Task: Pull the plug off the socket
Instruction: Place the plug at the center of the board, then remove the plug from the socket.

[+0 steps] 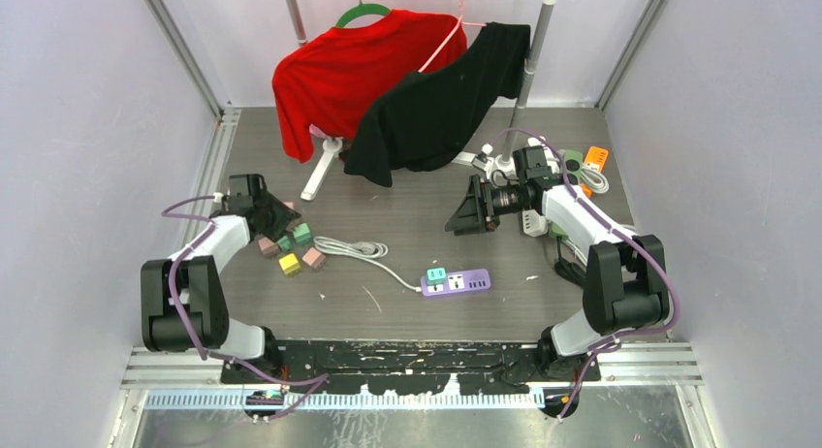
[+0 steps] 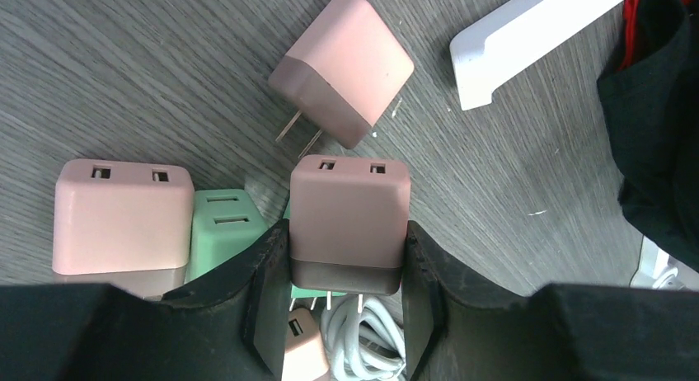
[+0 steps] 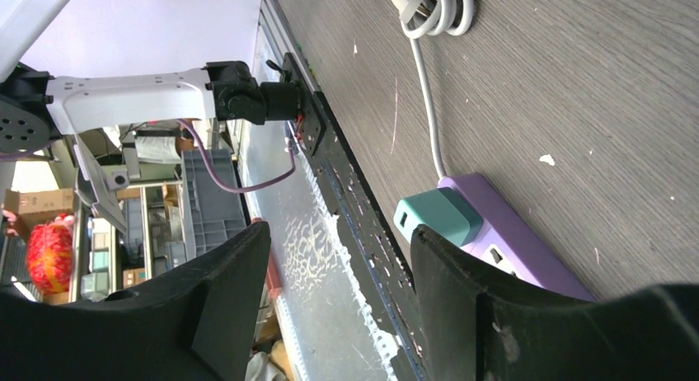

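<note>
A purple power strip point(image 1: 456, 281) lies at the front middle with a teal plug point(image 1: 436, 273) seated in its left end. In the right wrist view the teal plug point(image 3: 437, 216) sits in the strip point(image 3: 527, 249), and a white cable point(image 3: 424, 109) runs away from it. My right gripper point(image 1: 465, 215) is open and empty, raised above and behind the strip; in its own view the right gripper point(image 3: 338, 265) shows a wide gap. My left gripper point(image 1: 276, 218) is far left. In its wrist view the left gripper point(image 2: 346, 257) is shut on a pink plug point(image 2: 349, 224), prongs bare, above the coiled cable point(image 2: 363, 340).
Loose pink, green and yellow plugs point(image 1: 291, 249) lie under the left gripper, among them a pink one point(image 2: 342, 68) and a green one point(image 2: 227, 228). A clothes rack with a red shirt point(image 1: 349, 70) and a black shirt point(image 1: 446, 99) stands behind. More power strips point(image 1: 582, 167) lie at the right.
</note>
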### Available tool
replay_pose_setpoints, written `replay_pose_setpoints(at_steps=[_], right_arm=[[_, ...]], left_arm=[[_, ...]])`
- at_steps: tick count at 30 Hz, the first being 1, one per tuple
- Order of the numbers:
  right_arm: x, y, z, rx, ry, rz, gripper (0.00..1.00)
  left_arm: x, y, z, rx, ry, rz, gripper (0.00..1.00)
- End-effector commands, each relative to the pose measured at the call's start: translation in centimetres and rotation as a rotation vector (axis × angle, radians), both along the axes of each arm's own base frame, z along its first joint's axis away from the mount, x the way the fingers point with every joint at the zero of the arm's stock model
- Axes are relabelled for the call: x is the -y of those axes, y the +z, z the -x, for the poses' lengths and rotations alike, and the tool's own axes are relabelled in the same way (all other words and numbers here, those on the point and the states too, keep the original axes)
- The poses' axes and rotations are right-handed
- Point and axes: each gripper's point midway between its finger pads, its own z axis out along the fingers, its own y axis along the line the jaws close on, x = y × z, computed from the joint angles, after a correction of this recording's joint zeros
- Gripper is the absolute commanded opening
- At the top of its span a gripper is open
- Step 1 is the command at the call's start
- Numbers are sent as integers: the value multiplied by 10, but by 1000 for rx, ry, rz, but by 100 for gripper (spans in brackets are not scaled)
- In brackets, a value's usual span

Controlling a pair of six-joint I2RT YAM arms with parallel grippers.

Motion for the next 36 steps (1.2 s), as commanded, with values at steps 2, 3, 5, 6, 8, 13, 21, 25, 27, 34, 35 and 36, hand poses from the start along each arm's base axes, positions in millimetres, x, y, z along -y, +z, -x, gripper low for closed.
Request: replay_pose_setpoints(at_steps=[2,3,5,6,8,13,21,25,27,34,35,36], right_arm=[[-3,13,-7,62,18,-15,68],[-3,13,-7,61,18,-14,68],[-2,13,-7,67,22,-11,68],[-2,13,-6,71,22,-6,68],[-1,13,-7,84,24,3,68],[2,11,-4,121,40,35,68],[6,19,5,277,110,30,68],[7,27,21,427,203,-25,72],[8,29,28,499,246,-45,76],[12,31,44,646,353,-66,85],[12,30,44,660,361,-55,86],[12,27,44,675,368,-40,87]], left_arm=[[-2,21,-9,66,7,4,49],[-2,22,-8,70,7,2,55],[0,27,-6,73,-5,6,58],[1,29,-5,73,-16,10,59],[2,35,-2,74,-27,8,61],[3,64,13,133,-41,-9,62],[34,114,38,341,-205,54,61],[71,145,53,525,-392,168,61],[88,159,63,608,-483,216,61],[154,200,100,823,-784,268,68],[166,203,107,845,-831,261,70],[177,203,112,868,-879,240,72]])
